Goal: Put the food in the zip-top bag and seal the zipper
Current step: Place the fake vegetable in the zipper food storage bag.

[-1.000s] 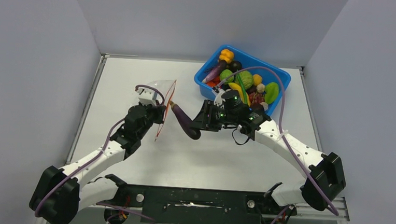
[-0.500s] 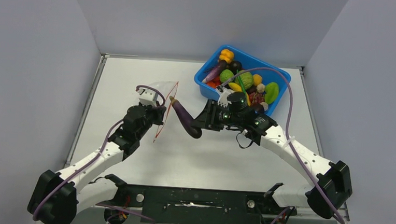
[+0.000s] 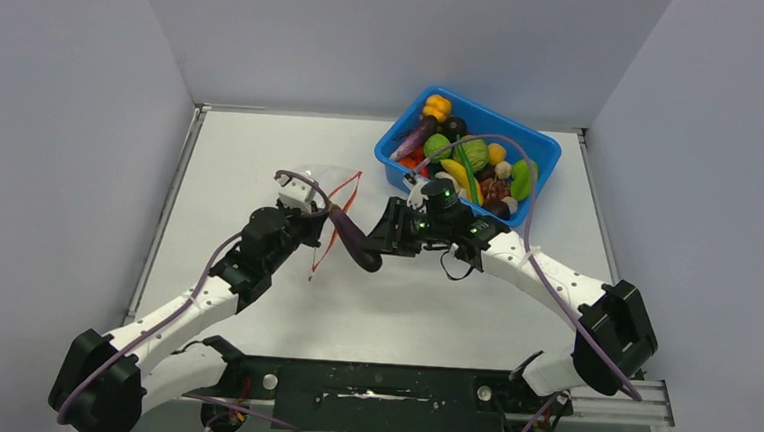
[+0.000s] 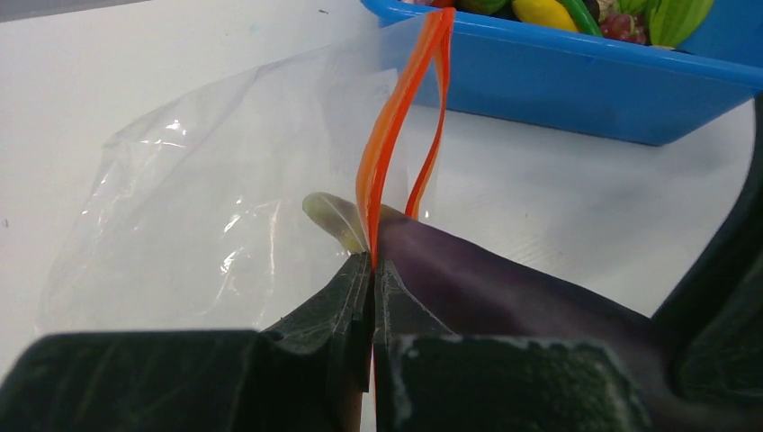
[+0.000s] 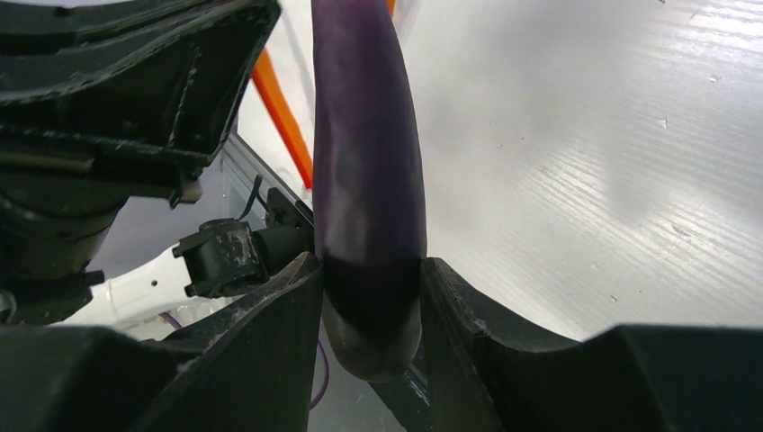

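Insertion step in hand. Left gripper (image 4: 372, 274) is clamped on the zipper (image 4: 389, 144), holding up the zip-top bag (image 4: 180, 198). Right gripper (image 5: 371, 270) is clamped on the eggplant (image 4: 486, 279), stem tip at the bag's mouth. Next move, as judged: push deeper, then release.

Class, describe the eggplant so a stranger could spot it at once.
Find the blue bin at the back right, then follow the right arm leftward to its jaws. They hold a long dark-purple eggplant, the only toy outside the bin.
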You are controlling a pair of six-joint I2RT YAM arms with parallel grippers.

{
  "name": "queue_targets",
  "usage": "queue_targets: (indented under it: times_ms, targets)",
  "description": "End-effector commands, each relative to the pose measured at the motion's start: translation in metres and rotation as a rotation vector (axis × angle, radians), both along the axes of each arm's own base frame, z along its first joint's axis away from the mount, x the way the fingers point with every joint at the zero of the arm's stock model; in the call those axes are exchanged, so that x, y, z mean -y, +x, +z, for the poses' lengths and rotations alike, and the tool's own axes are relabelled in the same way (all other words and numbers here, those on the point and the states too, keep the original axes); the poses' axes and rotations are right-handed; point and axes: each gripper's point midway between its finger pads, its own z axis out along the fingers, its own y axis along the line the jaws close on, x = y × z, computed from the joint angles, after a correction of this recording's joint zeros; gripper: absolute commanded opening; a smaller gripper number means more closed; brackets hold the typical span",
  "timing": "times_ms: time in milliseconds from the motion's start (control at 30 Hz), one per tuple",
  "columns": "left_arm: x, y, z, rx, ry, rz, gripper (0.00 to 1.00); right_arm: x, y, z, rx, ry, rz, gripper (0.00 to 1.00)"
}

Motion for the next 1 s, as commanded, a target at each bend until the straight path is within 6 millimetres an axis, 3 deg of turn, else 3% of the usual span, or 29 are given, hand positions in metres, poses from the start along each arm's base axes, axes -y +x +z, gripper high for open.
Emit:
queue_targets:
  times_ms: [0, 167, 500, 967]
  targets:
    - [0.013, -0.001, 0.053, 0.139, -0.022, -0.064, 0.00, -0.004, 0.018, 0.022, 0.039, 0.058, -0.024, 0.19]
    - [0.019, -0.008, 0.052, 0.155, -0.014, -0.114, 0.00, 0.001, 0.036, 0.029, 0.049, 0.065, -0.085, 0.19]
    - [0.043, -0.028, 0.060, 0.180, -0.063, -0.272, 0.00, -0.012, 0.063, 0.048, 0.117, 0.116, -0.113, 0.19]
    - [0.057, -0.047, 0.097, 0.101, -0.487, -0.279, 0.00, -0.005, 0.102, 0.050, 0.169, 0.123, -0.308, 0.20]
